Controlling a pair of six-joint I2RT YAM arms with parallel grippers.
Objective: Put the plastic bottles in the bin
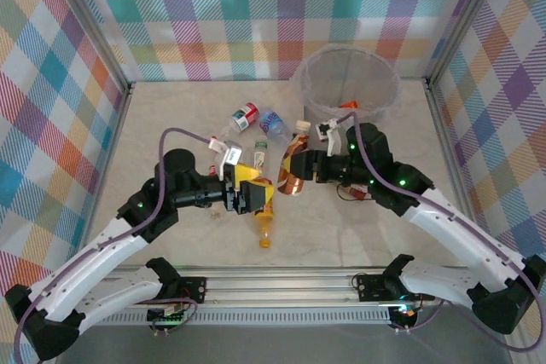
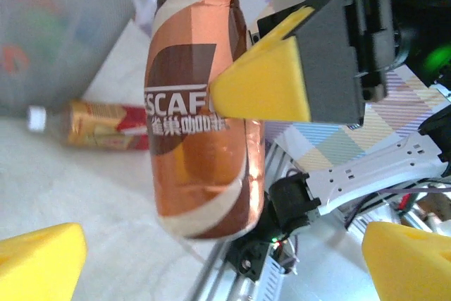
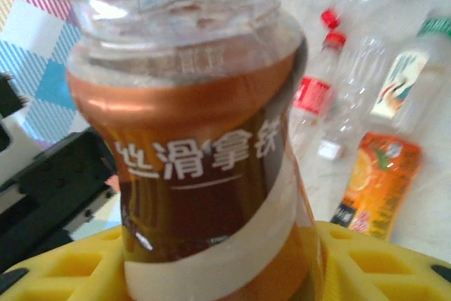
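Near the table's middle, from the top view, the right gripper (image 1: 300, 168) is clamping a brown bottle (image 1: 293, 179), short of the bin (image 1: 388, 74) at the far edge. From the left wrist, the left gripper (image 2: 224, 248) is gaping wide. From the right wrist, the bottle is looking light, stiff and slippery, so its labelled body seems the best hold.

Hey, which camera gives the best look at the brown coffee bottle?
The left wrist view: the brown coffee bottle shows nearly whole there, close up, with its label readable. The right wrist view crops it to the clear neck and upper label, slightly blurred. The top external view shows it small, from above.
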